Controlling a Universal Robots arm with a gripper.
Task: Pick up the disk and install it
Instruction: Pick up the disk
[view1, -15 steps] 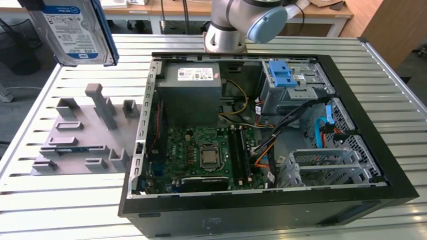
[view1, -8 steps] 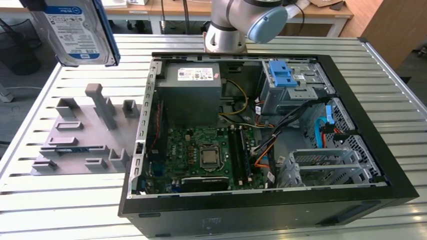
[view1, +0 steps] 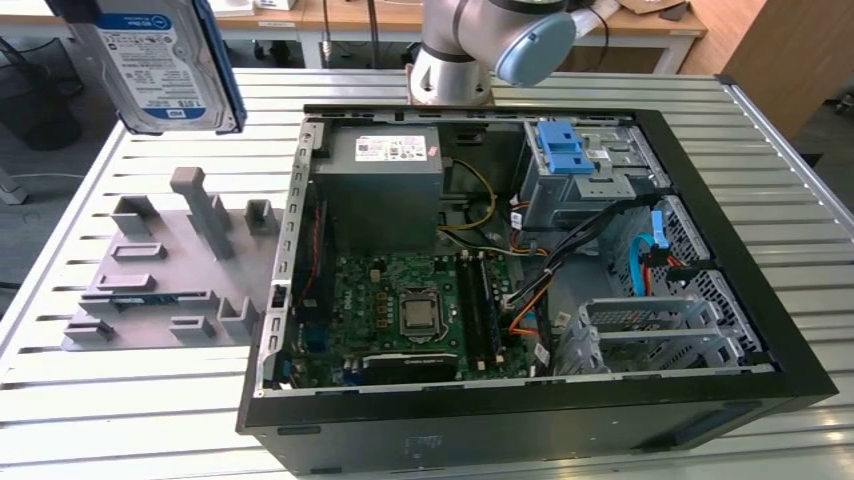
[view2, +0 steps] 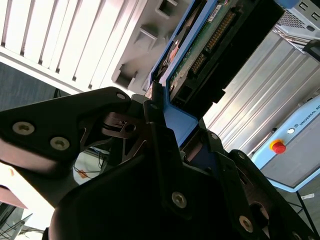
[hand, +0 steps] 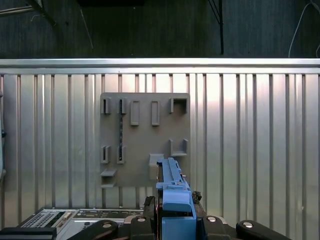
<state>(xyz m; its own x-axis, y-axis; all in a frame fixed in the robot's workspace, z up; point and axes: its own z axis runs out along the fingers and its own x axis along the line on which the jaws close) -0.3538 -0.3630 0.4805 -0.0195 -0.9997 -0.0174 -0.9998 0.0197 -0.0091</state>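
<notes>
Gripper clamped on the blue bracket of the disk, disk held upright in the air, at ten o'clock from the open computer case, over the grey fixture tray

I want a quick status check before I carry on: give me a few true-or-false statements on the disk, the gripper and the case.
1. The gripper is shut on the disk, holding it in the air above the table. True.
2. The disk sits in a drive bay of the computer case. False: it is outside the case, off to the exterior view's left.
3. A grey fixture lies on the table to the exterior view's left of the case. True.
4. The case is closed by its side panel. False: it lies open, with the motherboard exposed.
</notes>
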